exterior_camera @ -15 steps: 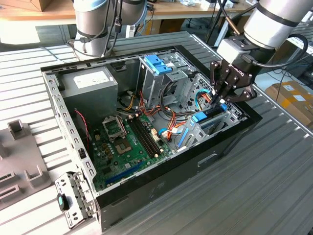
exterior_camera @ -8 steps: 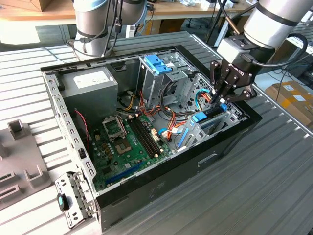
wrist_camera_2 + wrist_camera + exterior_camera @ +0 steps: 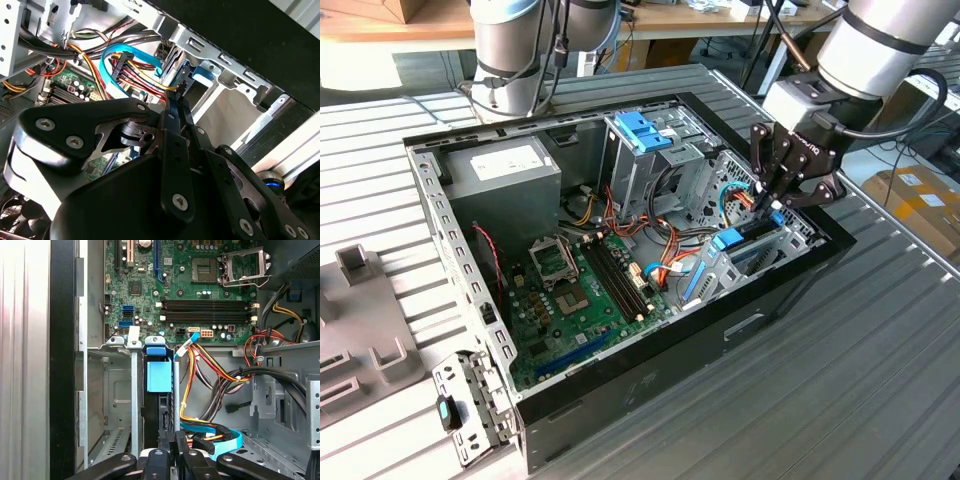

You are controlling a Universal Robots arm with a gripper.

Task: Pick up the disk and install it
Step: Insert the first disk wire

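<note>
The disk (image 3: 748,240) stands on edge in the metal bay at the case's corner on the exterior view's right, its blue plastic rail end (image 3: 729,238) facing the motherboard. In the first wrist view the disk (image 3: 159,412) is a dark slab between the bay walls, capped by the blue tab (image 3: 159,375). My gripper (image 3: 776,207) hangs just above the disk's other end, close to the case wall. Its black fingers (image 3: 176,107) are nearly closed, most likely with something thin between them, and the gripper (image 3: 167,442) sits right at the disk's edge.
Blue, red, orange and yellow cables (image 3: 215,375) bunch beside the bay. The motherboard (image 3: 580,290) covers part of the case floor. A grey power-supply box (image 3: 505,175) and a drive cage with a blue handle (image 3: 645,130) stand at the back. Another arm's base (image 3: 515,50) rises behind the case.
</note>
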